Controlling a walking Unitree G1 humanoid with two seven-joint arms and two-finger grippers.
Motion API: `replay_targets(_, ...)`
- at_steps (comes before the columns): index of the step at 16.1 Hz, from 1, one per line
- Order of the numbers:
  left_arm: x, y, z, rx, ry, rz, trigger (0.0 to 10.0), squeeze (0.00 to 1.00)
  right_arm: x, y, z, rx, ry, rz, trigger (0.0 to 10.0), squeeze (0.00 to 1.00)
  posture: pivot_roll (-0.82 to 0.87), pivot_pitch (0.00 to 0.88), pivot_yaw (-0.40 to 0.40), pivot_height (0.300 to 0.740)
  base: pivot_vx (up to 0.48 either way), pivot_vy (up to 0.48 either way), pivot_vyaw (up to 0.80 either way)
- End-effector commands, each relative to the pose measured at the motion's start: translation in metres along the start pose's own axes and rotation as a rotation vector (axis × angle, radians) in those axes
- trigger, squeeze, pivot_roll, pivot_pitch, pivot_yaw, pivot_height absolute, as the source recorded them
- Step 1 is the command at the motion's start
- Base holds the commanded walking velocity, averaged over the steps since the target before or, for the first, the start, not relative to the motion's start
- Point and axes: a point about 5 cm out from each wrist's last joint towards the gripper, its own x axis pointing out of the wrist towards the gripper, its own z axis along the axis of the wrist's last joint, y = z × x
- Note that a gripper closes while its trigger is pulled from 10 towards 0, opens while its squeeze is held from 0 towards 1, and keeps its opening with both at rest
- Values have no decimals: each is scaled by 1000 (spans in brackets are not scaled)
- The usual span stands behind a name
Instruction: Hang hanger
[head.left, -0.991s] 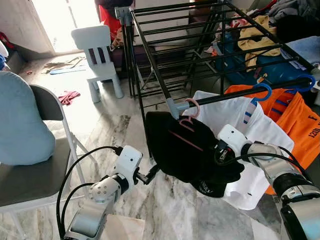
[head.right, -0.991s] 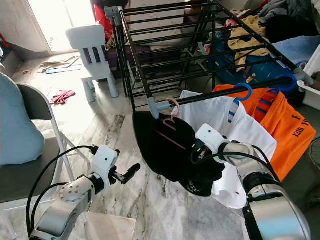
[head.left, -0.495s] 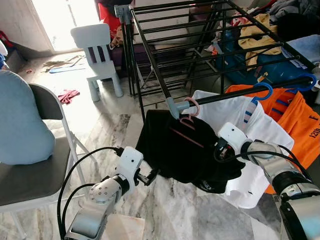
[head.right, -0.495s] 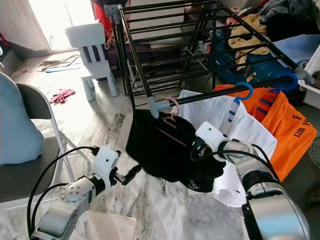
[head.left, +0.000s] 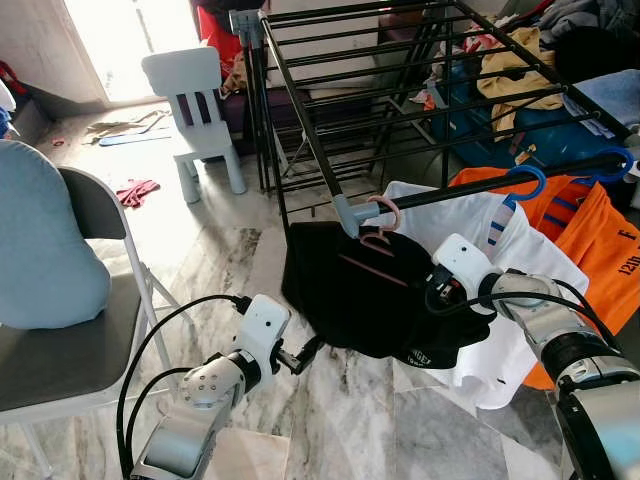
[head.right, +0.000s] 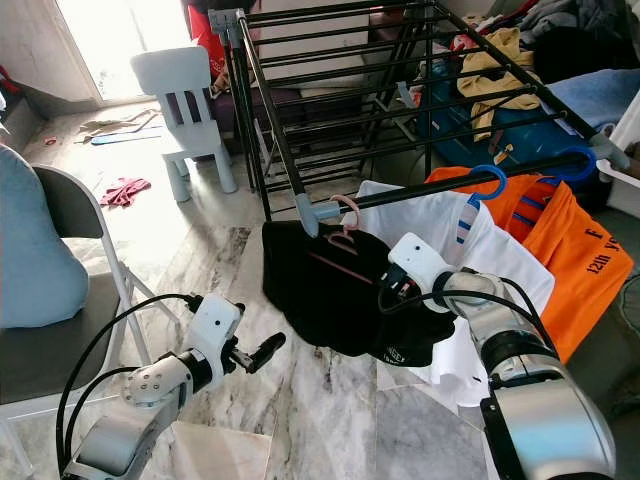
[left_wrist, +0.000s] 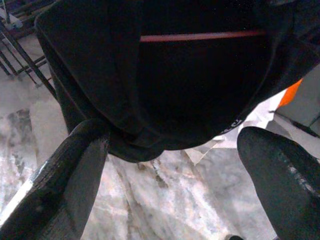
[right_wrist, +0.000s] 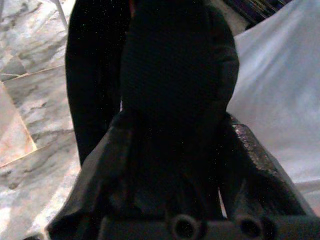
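Pink hanger (head.left: 378, 232) hooks the rail (head.left: 480, 187); right gripper (head.right: 392, 294) clutches its black shirt (head.left: 355, 290), nearer than the wide-open left gripper (head.left: 303, 353).

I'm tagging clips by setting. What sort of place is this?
Most likely a lived-in home's laundry corner: a black drying rack with shirts on hangers, clothes piled behind it, a white child's chair and marble floor.

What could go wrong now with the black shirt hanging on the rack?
The right gripper is closed on the black shirt; pulling away without releasing could drag the pink hanger off the rack bar. The hook sits right at the bar's corner joint, so it may slip. The left gripper, open just under the hem, could snag the fabric.
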Motion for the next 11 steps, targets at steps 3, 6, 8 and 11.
replay_targets(3, -1, -2, -4, 7, 30, -11, 10000, 0, 3, 6, 5, 3, -17, 92, 0, 0, -92, 0, 29, 740, 0, 0, 0)
replay_targets(6, -1, -3, -4, 4, 30, -9, 10000, 0, 3, 7, 3, 9, -11, 111, 0, 0, -95, 0, 27, 740, 0, 0, 0)
replay_targets(8, -1, -3, -5, 4, 31, -9, 10000, 0, 2, 7, 3, 10, -11, 116, 0, 0, -98, 0, 26, 740, 0, 0, 0)
replay_targets(11, 0, -3, -5, 4, 33, -9, 10000, 0, 2, 8, 2, 16, -14, 125, 0, 0, -98, 0, 27, 740, 0, 0, 0)
